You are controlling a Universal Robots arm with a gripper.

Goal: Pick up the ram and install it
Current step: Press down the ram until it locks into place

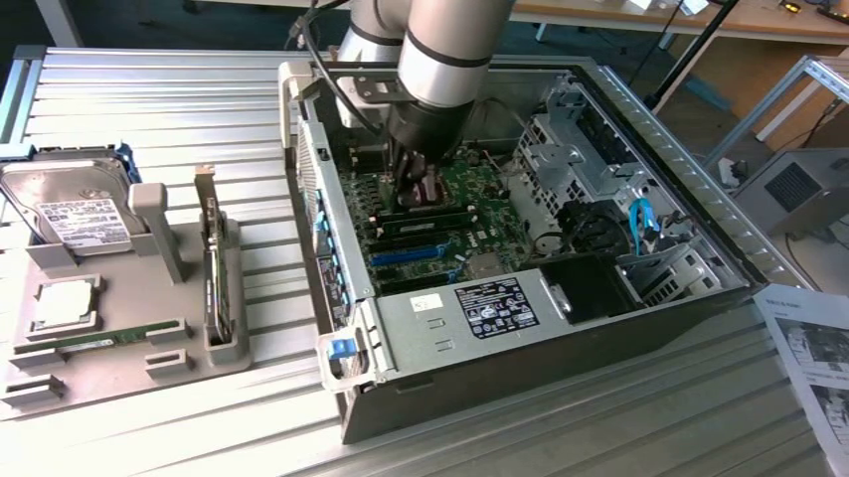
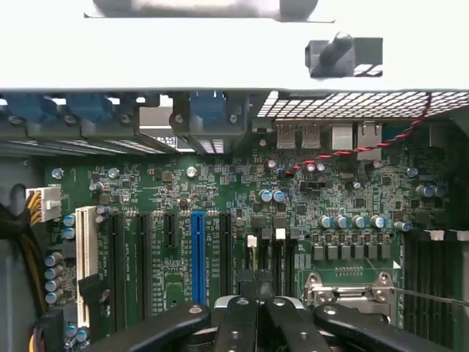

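Observation:
The ram, a long thin green stick, lies flat in a groove near the front of the grey holder tray, at the exterior view's left. My gripper is far from it, reaching down inside the open computer case over the green motherboard. In the wrist view the gripper is shut, its dark fingertips pressed together with nothing visible between them. It hovers between the expansion slots and the silver processor socket. Black memory slots lie beyond that socket.
The tray also holds a hard drive, a square silver processor and an upright card with a metal bracket. The case holds a blue slot, a power supply and drive cages. A paper sheet lies at the right.

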